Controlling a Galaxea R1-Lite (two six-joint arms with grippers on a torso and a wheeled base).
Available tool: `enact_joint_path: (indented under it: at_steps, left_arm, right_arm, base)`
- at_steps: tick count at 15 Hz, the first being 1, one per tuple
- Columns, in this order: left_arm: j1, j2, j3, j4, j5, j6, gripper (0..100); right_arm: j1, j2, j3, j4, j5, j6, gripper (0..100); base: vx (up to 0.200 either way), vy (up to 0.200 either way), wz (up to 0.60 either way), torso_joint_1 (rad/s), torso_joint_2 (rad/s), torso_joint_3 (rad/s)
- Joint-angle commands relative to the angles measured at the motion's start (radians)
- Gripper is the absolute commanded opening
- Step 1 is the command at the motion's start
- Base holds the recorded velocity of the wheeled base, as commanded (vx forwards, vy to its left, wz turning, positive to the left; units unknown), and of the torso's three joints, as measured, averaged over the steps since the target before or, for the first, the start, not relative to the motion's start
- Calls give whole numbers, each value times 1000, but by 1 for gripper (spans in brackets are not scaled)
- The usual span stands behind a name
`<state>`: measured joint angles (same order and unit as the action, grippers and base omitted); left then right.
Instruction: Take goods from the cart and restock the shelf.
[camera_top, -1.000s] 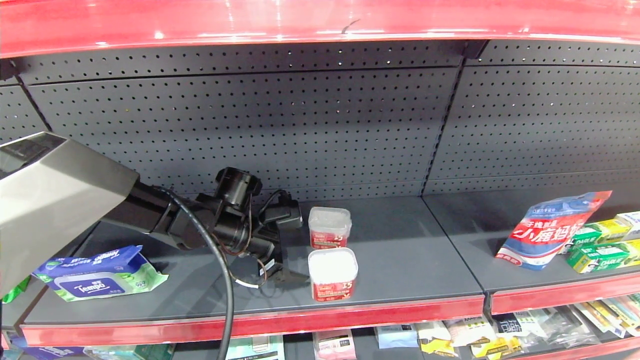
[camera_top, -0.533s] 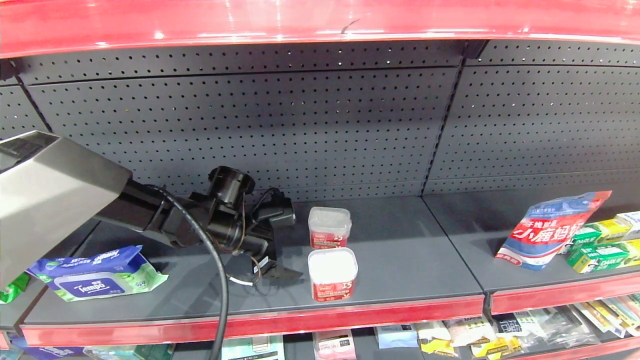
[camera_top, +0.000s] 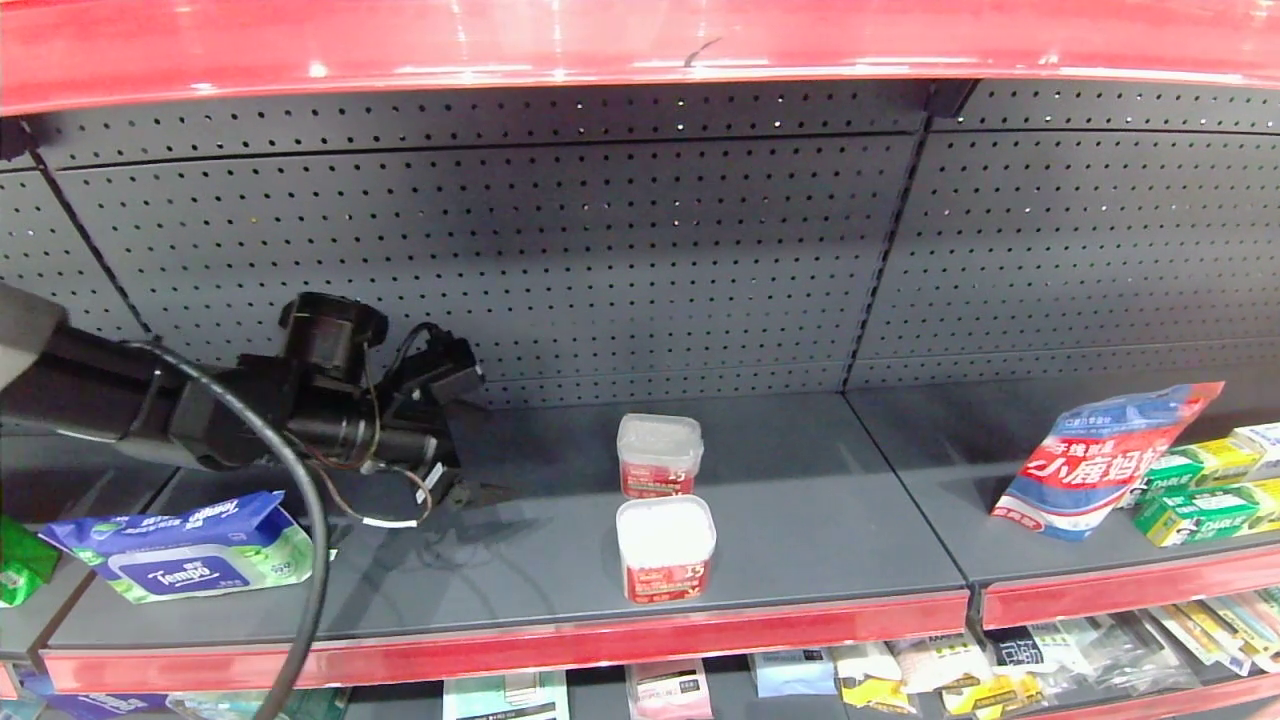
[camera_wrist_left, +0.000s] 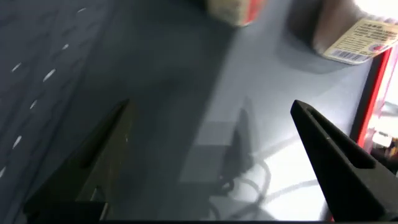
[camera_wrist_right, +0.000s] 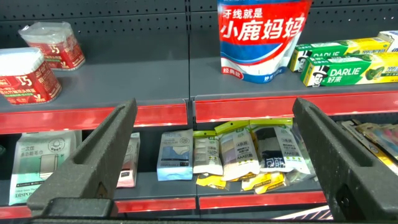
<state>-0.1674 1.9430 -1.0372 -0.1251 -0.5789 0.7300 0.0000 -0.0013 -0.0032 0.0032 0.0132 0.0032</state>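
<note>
Head view: a front tub (camera_top: 665, 548) and a back tub (camera_top: 659, 455) are seen standing upright on the shelf (camera_top: 800, 520). The left gripper (camera_top: 470, 490) is held low over the shelf, between the front tub and the wipes (camera_top: 185, 548), touching neither.

Left wrist view: its fingers (camera_wrist_left: 336, 162) are spread wide (nothing is held). The arm should likely be lifted a little and drawn straight back, so the wipes are not bumped.

Right wrist view: the right gripper (camera_wrist_right: 214, 106) is held before the shelf, fingers spread, nothing held.

Shelf (camera_top: 800, 520) holds front tub (camera_top: 665, 548), rear tub (camera_top: 659, 455), wipes pack (camera_top: 185, 548), pouch (camera_top: 1100, 460), boxes (camera_top: 1200, 500).
</note>
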Motion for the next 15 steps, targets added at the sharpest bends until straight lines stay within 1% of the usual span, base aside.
enact_joint_path:
  at_steps: [1, 2, 3, 4, 5, 6, 7, 8, 9, 10, 11, 12, 13, 14, 15]
  left_arm:
    - [74, -182, 71, -4, 1, -110, 100]
    - [95, -266, 108, -5, 4, -195, 100]
    - [111, -315, 135, -7, 4, -242, 100]
    - [152, -441, 200, -13, 13, -351, 100]
    - [175, -550, 250, -13, 21, -443, 100]
    - [181, -622, 283, -13, 37, -509, 100]
    - [181, -711, 327, -13, 85, -583, 100]
    - [154, -880, 424, -13, 234, -692, 100]
    - [124, -949, 464, -14, 284, -728, 100]
    - [66, -1121, 556, -14, 329, -787, 100]
    - [19, -1270, 637, -11, 309, -790, 100]
    - [-4, -1348, 680, -10, 294, -790, 100]
    - [-90, -1575, 790, -2, 251, -790, 100]
    - [-138, -1745, 862, 30, 248, -787, 100]
    - [-144, -1897, 916, 93, 248, -784, 100]
  right_arm:
    - [2, 1, 0, 0, 1, 0, 100]
    - [0, 1, 0, 0, 1, 0, 100]
    - [0, 1, 0, 0, 1, 0, 100]
    - [0, 1, 0, 0, 1, 0, 100]
    - [0, 1, 0, 0, 1, 0, 100]
    - [0, 1, 0, 0, 1, 0, 100]
    - [0, 1, 0, 0, 1, 0, 100]
    - [0, 1, 0, 0, 1, 0, 100]
    - [0, 1, 0, 0, 1, 0, 100]
    - [0, 1, 0, 0, 1, 1, 100]
    - [0, 1, 0, 0, 1, 0, 100]
    - [0, 1, 0, 0, 1, 0, 100]
    - [0, 1, 0, 0, 1, 0, 100]
    - [0, 1, 0, 0, 1, 0, 100]
    - [0, 1, 0, 0, 1, 0, 100]
  base:
    - [0, 0, 0, 0, 0, 0]
    - [0, 0, 0, 0, 0, 0]
    - [0, 0, 0, 0, 0, 0]
    - [0, 0, 0, 0, 0, 0]
    - [0, 0, 0, 0, 0, 0]
    - [0, 0, 0, 0, 0, 0]
    - [0, 0, 0, 0, 0, 0]
    - [0, 0, 0, 0, 0, 0]
    - [0, 0, 0, 0, 0, 0]
    - [0, 0, 0, 0, 0, 0]
    - [0, 0, 0, 0, 0, 0]
    - [0, 0, 0, 0, 0, 0]
    - [0, 0, 0, 0, 0, 0]
    - [0, 0, 0, 0, 0, 0]
    - [0, 0, 0, 0, 0, 0]
